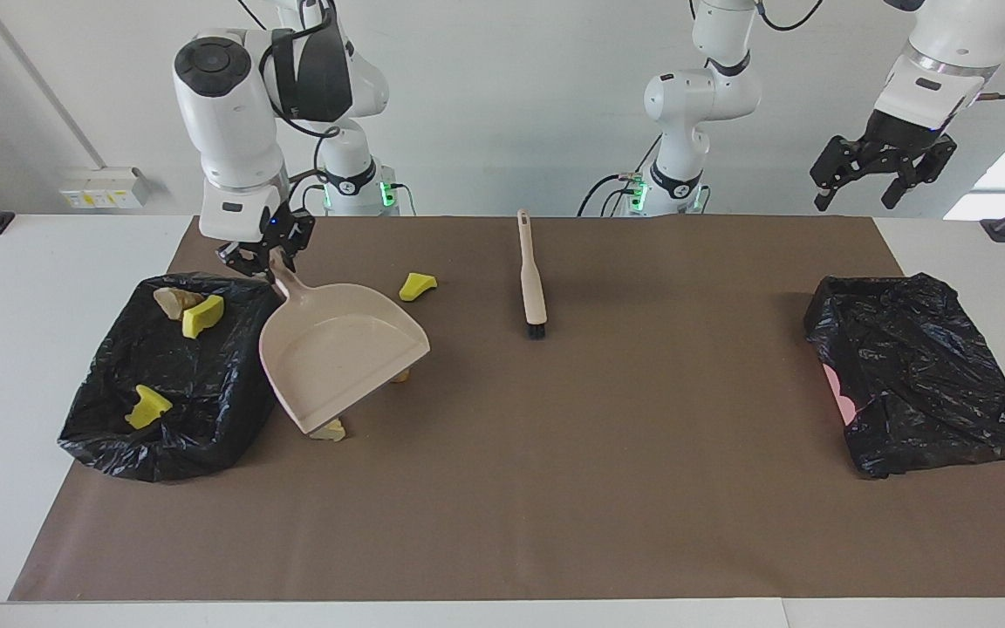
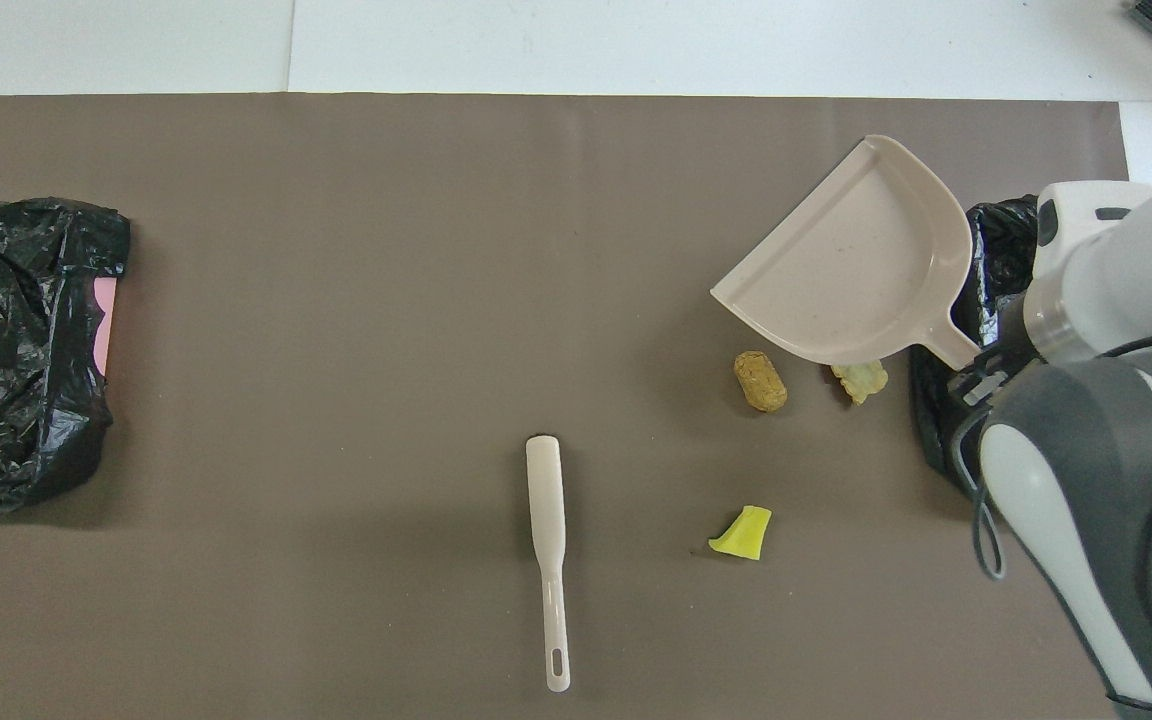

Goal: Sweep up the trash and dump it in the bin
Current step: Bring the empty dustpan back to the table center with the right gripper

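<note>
My right gripper [image 1: 263,260] is shut on the handle of the pale pink dustpan [image 1: 341,353], which hangs tilted beside the black-bagged bin [image 1: 167,436] at the right arm's end of the table. Three pieces of trash lie in that bin: a yellow chunk [image 1: 149,406], another yellow chunk [image 1: 203,315] and a tan piece [image 1: 171,301]. On the mat, the pan [image 2: 851,270] partly covers a tan lump [image 2: 861,379]; a brown lump [image 2: 760,381] and a yellow chunk [image 2: 741,532] lie in the open. My left gripper [image 1: 878,174] hangs open, high in the air.
A cream brush [image 1: 530,279] lies mid-table on the brown mat, bristles pointing away from the robots. A second black-bagged bin [image 1: 921,384] sits at the left arm's end. My right arm [image 2: 1106,420] covers much of the first bin [image 2: 996,250] from above.
</note>
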Controlling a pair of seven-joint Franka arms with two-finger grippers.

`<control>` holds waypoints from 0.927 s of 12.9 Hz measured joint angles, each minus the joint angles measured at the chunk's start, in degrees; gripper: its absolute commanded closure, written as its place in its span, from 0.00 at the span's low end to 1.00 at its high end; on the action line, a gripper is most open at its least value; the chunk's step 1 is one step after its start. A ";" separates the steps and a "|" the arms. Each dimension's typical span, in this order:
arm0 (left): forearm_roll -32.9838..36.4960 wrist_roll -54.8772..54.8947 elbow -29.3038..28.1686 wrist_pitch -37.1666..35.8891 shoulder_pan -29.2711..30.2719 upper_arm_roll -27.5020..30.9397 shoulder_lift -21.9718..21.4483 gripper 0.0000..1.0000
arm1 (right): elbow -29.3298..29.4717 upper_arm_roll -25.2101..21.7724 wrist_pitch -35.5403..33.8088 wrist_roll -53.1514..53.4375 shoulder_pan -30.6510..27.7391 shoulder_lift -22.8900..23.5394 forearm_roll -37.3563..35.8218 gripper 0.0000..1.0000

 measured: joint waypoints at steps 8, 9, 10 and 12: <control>-0.95 0.15 -0.20 -0.06 0.01 0.12 0.00 0.00 | 4.67 0.00 2.67 39.45 12.49 8.47 10.89 1.00; -0.95 0.15 -0.20 -0.10 0.01 0.13 0.00 0.00 | 6.06 0.01 3.91 42.50 13.48 10.23 12.11 1.00; -0.95 0.15 -0.20 -0.12 0.01 0.14 0.00 0.00 | 7.09 -0.01 4.93 44.63 13.98 11.87 13.47 1.00; -0.95 0.15 -0.20 -0.15 0.01 0.13 0.00 0.00 | 8.67 -0.06 7.52 47.98 15.20 15.10 15.61 1.00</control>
